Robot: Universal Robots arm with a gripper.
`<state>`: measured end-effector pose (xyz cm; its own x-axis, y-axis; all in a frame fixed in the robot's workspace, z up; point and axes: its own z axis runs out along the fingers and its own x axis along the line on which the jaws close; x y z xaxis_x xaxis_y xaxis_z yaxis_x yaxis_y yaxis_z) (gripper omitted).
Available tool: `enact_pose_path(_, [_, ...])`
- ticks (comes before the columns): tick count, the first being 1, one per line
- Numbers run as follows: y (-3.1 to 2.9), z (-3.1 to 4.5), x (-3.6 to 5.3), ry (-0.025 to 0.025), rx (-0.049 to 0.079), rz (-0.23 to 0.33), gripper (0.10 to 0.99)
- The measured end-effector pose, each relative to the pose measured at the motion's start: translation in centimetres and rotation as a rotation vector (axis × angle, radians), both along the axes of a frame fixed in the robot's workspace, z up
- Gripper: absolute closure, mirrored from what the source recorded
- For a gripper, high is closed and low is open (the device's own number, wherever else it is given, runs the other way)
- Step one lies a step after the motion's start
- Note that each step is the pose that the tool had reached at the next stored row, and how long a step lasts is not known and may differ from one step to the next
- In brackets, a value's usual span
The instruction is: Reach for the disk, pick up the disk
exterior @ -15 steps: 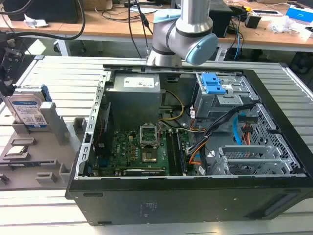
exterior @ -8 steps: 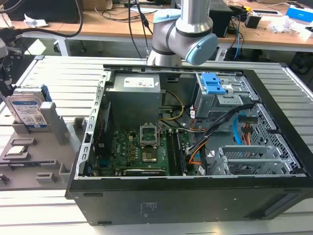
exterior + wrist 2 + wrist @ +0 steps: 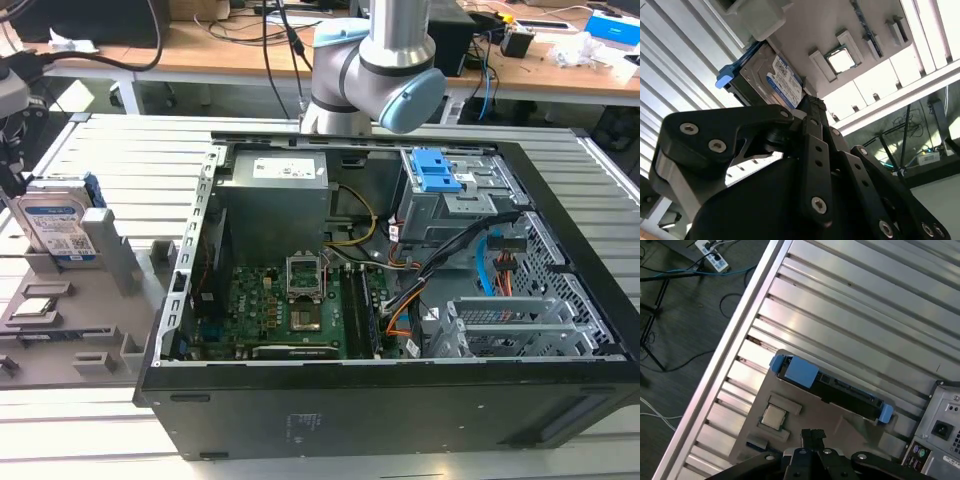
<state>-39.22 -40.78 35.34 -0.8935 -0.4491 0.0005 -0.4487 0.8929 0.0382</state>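
The disk (image 3: 62,225) stands on edge in a slot of the grey holder (image 3: 120,265) at the exterior view's left, its white-and-blue label facing the camera and a blue frame around it. In the first wrist view I look down on the disk's (image 3: 832,388) dark upper edge with blue frame ends; my gripper (image 3: 813,434) hovers above the holder a short way from it, fingertips pressed together and holding nothing. In the second wrist view the gripper's tip (image 3: 810,102) sits just in front of the disk's label (image 3: 782,82), apart from it.
A small square chip (image 3: 774,416) lies in a pocket of the holder (image 3: 840,422) beside the disk. An open computer case (image 3: 400,300) stands at the exterior view's right of the holder. The ribbed metal table (image 3: 865,305) ends at an edge with floor and cables beyond.
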Motion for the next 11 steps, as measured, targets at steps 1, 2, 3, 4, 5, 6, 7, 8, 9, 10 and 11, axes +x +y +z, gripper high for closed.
enact_pose_path(1, [0.0, 0.0, 0.0, 0.0, 0.0, 0.011, 0.98])
enact_pose_path(2, [0.0, 0.0, 0.0, 0.0, 0.0, 0.031, 0.98])
enact_pose_path(3, [0.0, 0.0, 0.0, 0.0, 0.0, 0.046, 0.98])
enact_pose_path(4, [0.0, 0.0, 0.0, 0.0, 0.0, 0.068, 0.98])
enact_pose_path(5, [0.0, 0.0, 0.0, 0.0, 0.0, 0.081, 0.98])
enact_pose_path(6, [0.0, 0.0, 0.0, 0.0, 0.0, 0.097, 0.98])
enact_pose_path(7, [0.0, 0.0, 0.0, 0.0, 0.0, 0.107, 0.98])
enact_pose_path(8, [0.0, 0.0, 0.0, 0.0, 0.0, 0.117, 0.98])
enact_pose_path(9, [0.0, 0.0, 0.0, 0.0001, 0.0, 0.13, 0.98])
enact_pose_path(10, [0.0, 0.0, 0.0, 0.0, 0.0, 0.14, 0.98])
enact_pose_path(11, [0.0, 0.0, 0.0, 0.0, 0.0, 0.155, 0.98])
